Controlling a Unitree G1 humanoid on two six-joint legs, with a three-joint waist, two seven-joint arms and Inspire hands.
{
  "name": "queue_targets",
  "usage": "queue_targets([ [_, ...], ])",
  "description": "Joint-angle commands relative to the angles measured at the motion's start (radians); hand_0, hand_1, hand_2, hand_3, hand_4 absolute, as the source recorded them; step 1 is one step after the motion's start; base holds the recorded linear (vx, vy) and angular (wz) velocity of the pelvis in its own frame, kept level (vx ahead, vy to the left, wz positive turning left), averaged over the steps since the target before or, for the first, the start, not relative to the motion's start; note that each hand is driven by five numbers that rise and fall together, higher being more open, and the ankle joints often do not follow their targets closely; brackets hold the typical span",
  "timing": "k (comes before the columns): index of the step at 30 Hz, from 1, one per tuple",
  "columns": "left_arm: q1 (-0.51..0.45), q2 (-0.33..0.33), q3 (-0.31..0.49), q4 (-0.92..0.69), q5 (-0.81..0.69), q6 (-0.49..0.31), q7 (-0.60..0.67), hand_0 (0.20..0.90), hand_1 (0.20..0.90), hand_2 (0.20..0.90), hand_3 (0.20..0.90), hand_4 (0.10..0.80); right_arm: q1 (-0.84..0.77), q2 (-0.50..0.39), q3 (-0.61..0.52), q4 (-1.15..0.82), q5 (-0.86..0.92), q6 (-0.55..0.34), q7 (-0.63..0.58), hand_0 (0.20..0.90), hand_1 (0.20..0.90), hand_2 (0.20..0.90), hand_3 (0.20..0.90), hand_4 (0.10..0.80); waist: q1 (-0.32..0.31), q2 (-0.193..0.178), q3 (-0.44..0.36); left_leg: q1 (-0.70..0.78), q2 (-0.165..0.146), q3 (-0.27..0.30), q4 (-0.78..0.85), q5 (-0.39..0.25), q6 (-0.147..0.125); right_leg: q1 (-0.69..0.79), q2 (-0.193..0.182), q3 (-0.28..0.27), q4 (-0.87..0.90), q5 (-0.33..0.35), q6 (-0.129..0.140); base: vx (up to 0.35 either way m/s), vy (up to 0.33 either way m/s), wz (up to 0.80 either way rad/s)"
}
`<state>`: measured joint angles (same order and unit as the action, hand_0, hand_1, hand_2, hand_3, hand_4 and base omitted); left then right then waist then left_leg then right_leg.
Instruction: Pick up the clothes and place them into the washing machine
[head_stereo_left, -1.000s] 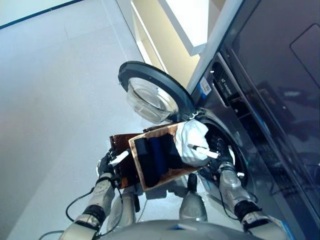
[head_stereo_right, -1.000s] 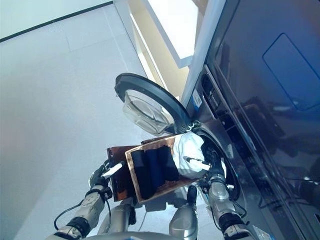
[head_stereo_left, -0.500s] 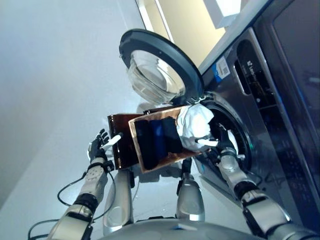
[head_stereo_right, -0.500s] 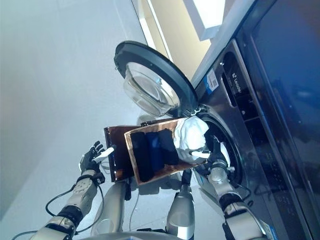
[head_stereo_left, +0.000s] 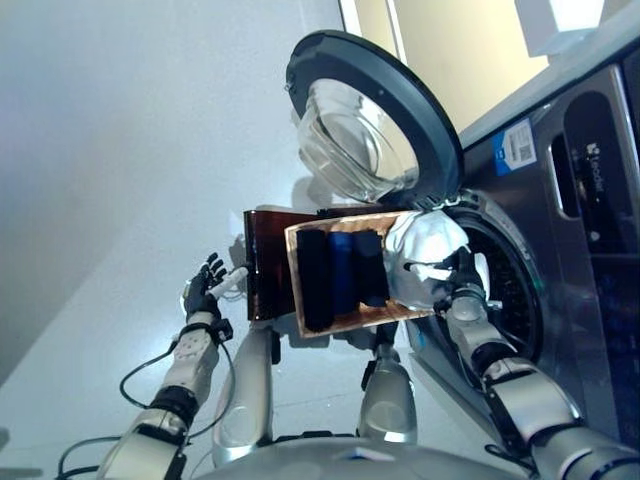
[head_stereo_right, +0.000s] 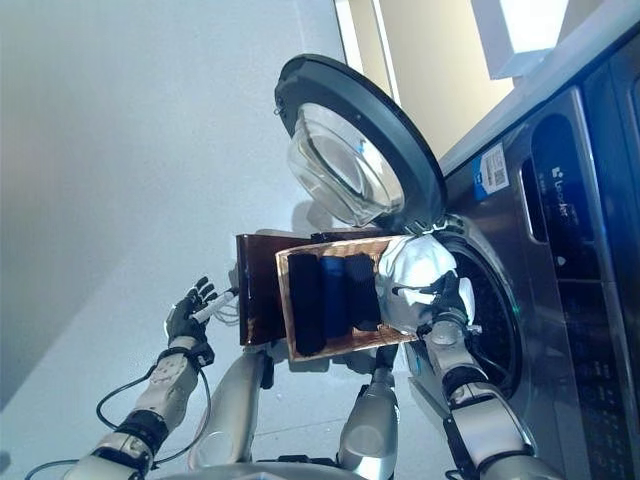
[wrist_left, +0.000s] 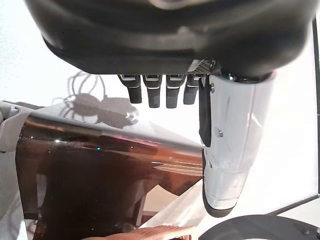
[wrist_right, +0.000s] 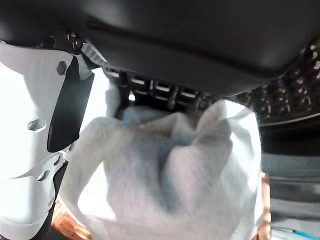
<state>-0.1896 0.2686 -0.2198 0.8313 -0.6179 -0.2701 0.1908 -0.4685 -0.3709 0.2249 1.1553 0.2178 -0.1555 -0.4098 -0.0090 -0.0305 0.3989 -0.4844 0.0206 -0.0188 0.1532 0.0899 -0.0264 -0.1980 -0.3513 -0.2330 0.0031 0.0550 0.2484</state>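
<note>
A shallow wicker basket (head_stereo_left: 296, 290) rests on a dark brown box (head_stereo_left: 265, 265) against the washing machine's open drum (head_stereo_left: 515, 300). Dark clothes (head_stereo_left: 340, 280) lie in a row in it. A bunched white cloth (head_stereo_left: 420, 250) sits at the end by the drum. My right hand (head_stereo_left: 462, 283) is on the white cloth, with its thumb across it. In the right wrist view the cloth (wrist_right: 165, 170) bunches between the thumb and the fingers (wrist_right: 150, 90). My left hand (head_stereo_left: 203, 293) is open in the air, apart from the box, fingers (wrist_left: 155, 92) straight.
The round glass door (head_stereo_left: 370, 130) of the machine stands open above the basket. The machine's grey front with its control panel (head_stereo_left: 590, 190) fills the right side. Pale floor (head_stereo_left: 120, 200) lies to the left. The brown box also shows in the left wrist view (wrist_left: 100, 185).
The camera has shifted. My left hand has come off the brown box and moved out to the left with fingers spread. My right hand stays on the white cloth.
</note>
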Motion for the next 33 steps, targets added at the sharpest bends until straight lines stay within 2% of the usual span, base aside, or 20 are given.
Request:
queue_targets([
  [1, 0.005, 0.017, -0.014, -0.040, 0.014, -0.061, -0.009, 0.900, 0.900, 0.900, 0.900, 0.800, -0.002, -0.033, -0.021, 0.035, 0.026, -0.036, 0.003, 0.900, 0.900, 0.900, 0.900, 0.800, 0.018, 0.008, -0.065, -0.048, 0.126, -0.025, 0.173, -0.111, -0.114, -0.082, -0.075, 0.034, 0.066, 0.113, -0.006, 0.000, 0.000, 0.00],
  [9, 0.009, 0.026, -0.032, -0.098, 0.019, -0.061, -0.004, 0.900, 0.900, 0.900, 0.900, 0.800, -0.057, -0.016, 0.006, 0.150, -0.059, 0.025, -0.016, 0.900, 0.900, 0.900, 0.900, 0.800, 0.049, 0.053, -0.041, -0.120, 0.108, -0.051, 0.273, -0.148, -0.100, -0.156, -0.081, 0.060, 0.176, 0.057, -0.024, -0.031, 0.013, 0.05],
  [11, 0.000, 0.023, -0.043, -0.097, 0.024, -0.057, -0.006, 0.900, 0.900, 0.900, 0.900, 0.800, -0.079, -0.012, 0.049, 0.159, -0.120, 0.046, -0.011, 0.900, 0.900, 0.900, 0.900, 0.800, 0.048, 0.059, -0.030, -0.143, 0.106, -0.056, 0.319, -0.168, -0.091, -0.199, -0.079, 0.079, 0.237, 0.030, -0.036, -0.039, 0.014, 0.14],
  [15, -0.016, 0.021, -0.053, -0.107, 0.032, -0.053, -0.002, 0.900, 0.900, 0.900, 0.900, 0.800, -0.111, -0.007, 0.098, 0.189, -0.191, 0.081, -0.017, 0.900, 0.900, 0.900, 0.900, 0.800, 0.053, 0.069, -0.022, -0.165, 0.101, -0.061, 0.349, -0.181, -0.088, -0.238, -0.082, 0.095, 0.281, 0.011, -0.042, -0.032, 0.015, 0.06],
  [22, 0.033, 0.068, -0.066, -0.244, 0.016, -0.043, -0.038, 0.900, 0.900, 0.900, 0.900, 0.800, -0.197, -0.066, 0.098, 0.290, -0.259, 0.139, 0.022, 0.900, 0.900, 0.900, 0.900, 0.800, 0.104, 0.110, -0.017, -0.226, 0.084, -0.076, 0.434, -0.208, -0.076, -0.308, -0.090, 0.115, 0.391, -0.040, -0.054, -0.018, 0.006, 0.07],
  [23, 0.031, 0.070, -0.065, -0.246, 0.017, -0.042, -0.039, 0.900, 0.900, 0.900, 0.900, 0.800, -0.200, -0.068, 0.100, 0.291, -0.267, 0.141, 0.029, 0.834, 0.834, 0.834, 0.834, 0.753, 0.106, 0.110, -0.017, -0.225, 0.084, -0.077, 0.436, -0.210, -0.075, -0.313, -0.090, 0.118, 0.401, -0.045, -0.055, 0.000, 0.000, 0.00],
  [24, 0.031, 0.070, -0.065, -0.246, 0.017, -0.042, -0.039, 0.900, 0.900, 0.900, 0.900, 0.800, -0.200, -0.068, 0.100, 0.291, -0.267, 0.141, 0.029, 0.560, 0.560, 0.560, 0.560, 0.557, 0.106, 0.110, -0.017, -0.225, 0.084, -0.077, 0.436, -0.210, -0.075, -0.313, -0.090, 0.118, 0.402, -0.045, -0.055, 0.002, 0.003, 0.07],
  [25, 0.027, 0.072, -0.062, -0.244, 0.022, -0.040, -0.040, 0.900, 0.900, 0.900, 0.900, 0.800, -0.202, -0.072, 0.106, 0.300, -0.284, 0.151, 0.043, 0.472, 0.472, 0.472, 0.472, 0.494, 0.108, 0.111, -0.016, -0.229, 0.084, -0.078, 0.445, -0.213, -0.075, -0.319, -0.091, 0.121, 0.414, -0.051, -0.057, 0.003, 0.000, 0.10],
  [26, 0.027, 0.072, -0.062, -0.244, 0.022, -0.040, -0.040, 0.900, 0.900, 0.900, 0.900, 0.800, -0.202, -0.072, 0.106, 0.300, -0.284, 0.151, 0.043, 0.238, 0.238, 0.238, 0.238, 0.327, 0.108, 0.111, -0.016, -0.229, 0.084, -0.078, 0.445, -0.213, -0.075, -0.319, -0.091, 0.121, 0.414, -0.051, -0.057, 0.009, -0.017, 0.13],
  [27, 0.023, 0.071, -0.054, -0.236, 0.030, -0.028, -0.050, 0.900, 0.900, 0.900, 0.900, 0.800, -0.215, -0.078, 0.113, 0.328, -0.311, 0.169, 0.074, 0.200, 0.200, 0.200, 0.200, 0.300, 0.112, 0.116, -0.017, -0.227, 0.084, -0.084, 0.437, -0.210, -0.076, -0.321, -0.093, 0.117, 0.419, -0.057, -0.058, 0.006, -0.017, 0.10],
  [33, 0.029, 0.066, -0.055, -0.236, 0.036, -0.020, -0.049, 0.900, 0.900, 0.900, 0.900, 0.800, -0.214, -0.091, 0.081, 0.318, -0.280, 0.161, 0.064, 0.200, 0.200, 0.200, 0.200, 0.300, 0.108, 0.116, -0.018, -0.216, 0.089, -0.079, 0.412, -0.198, -0.080, -0.318, -0.090, 0.122, 0.408, -0.050, -0.054, 0.000, -0.004, 0.02],
])
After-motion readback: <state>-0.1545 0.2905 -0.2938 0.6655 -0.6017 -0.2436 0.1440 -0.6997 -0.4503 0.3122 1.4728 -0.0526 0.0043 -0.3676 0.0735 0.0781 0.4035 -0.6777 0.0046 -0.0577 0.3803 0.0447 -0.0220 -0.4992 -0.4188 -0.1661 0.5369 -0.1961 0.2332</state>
